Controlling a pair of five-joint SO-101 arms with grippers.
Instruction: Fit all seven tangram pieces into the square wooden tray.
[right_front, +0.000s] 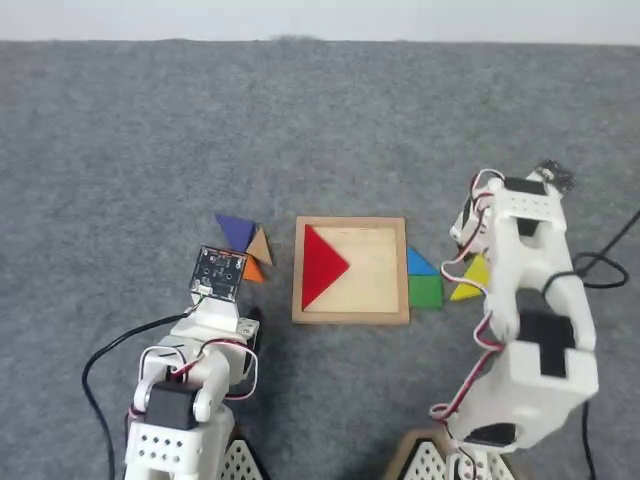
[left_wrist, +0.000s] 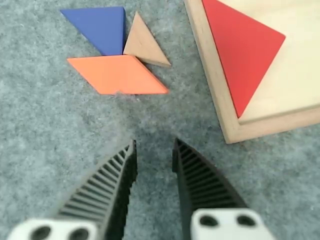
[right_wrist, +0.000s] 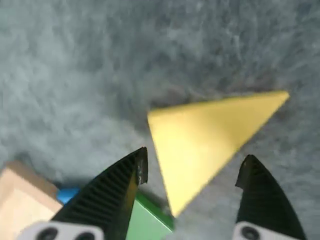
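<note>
Right claw (right_wrist: 195, 156), fingers spread wide, hangs over the yellow triangle (right_wrist: 200, 135) on the grey felt surface (right_front: 150, 130), just off the right side of the wooden tray (right_front: 350, 316), beside a green square (right_front: 426, 291) and a light-blue triangle (right_front: 420, 263). One red triangle (right_front: 320, 265) sits inside the tray. Left claw (left_wrist: 154, 144), slightly parted and empty, hovers off the tray's left side near the dark-blue triangle (left_wrist: 100, 27), tan triangle (left_wrist: 144, 46) and orange parallelogram (left_wrist: 117, 74). Picking up the yellow piece appears to be the step in hand; next, the fingers must close on its edges.
</note>
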